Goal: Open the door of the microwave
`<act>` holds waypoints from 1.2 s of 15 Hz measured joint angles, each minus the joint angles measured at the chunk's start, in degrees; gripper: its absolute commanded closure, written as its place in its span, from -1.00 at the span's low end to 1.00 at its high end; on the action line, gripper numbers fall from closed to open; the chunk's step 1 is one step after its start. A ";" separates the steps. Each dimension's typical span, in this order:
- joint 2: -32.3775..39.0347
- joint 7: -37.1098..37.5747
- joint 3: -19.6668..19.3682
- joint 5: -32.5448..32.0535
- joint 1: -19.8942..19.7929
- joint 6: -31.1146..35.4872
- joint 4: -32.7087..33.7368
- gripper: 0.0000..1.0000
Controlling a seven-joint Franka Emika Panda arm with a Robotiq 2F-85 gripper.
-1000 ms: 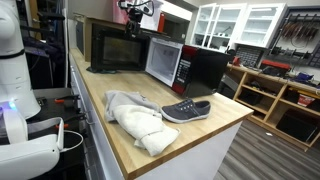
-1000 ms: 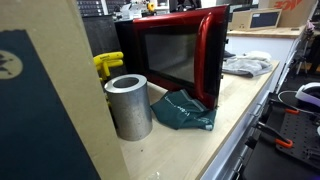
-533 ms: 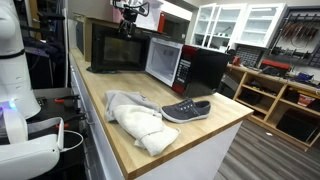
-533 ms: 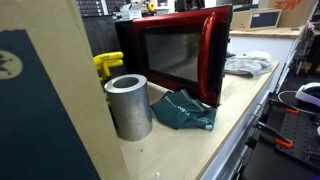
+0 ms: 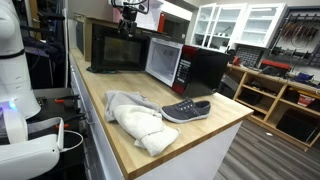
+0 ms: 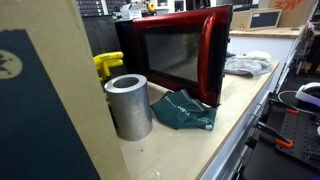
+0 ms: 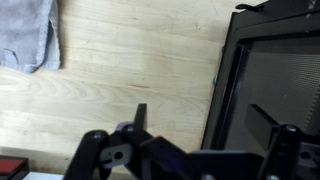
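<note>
Wrist view: gripper (image 7: 195, 125) jaws spread, empty, above the door (image 7: 268, 90). Rigid, hinged, glass-fronted; hook its free edge, don't pinch.

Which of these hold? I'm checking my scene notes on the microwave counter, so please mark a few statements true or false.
1. The tool grips the door. False: it hangs higher up, clear of the door, fingers apart, holding nothing.
2. A shoe lies on the counter. True.
3. The metal cylinder lies on its side. False: it stands upright.
4. A green cloth lies at the door's foot. True.
</note>
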 measured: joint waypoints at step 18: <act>-12.95 -2.52 -6.16 -8.22 -4.00 5.62 -5.15 -1.00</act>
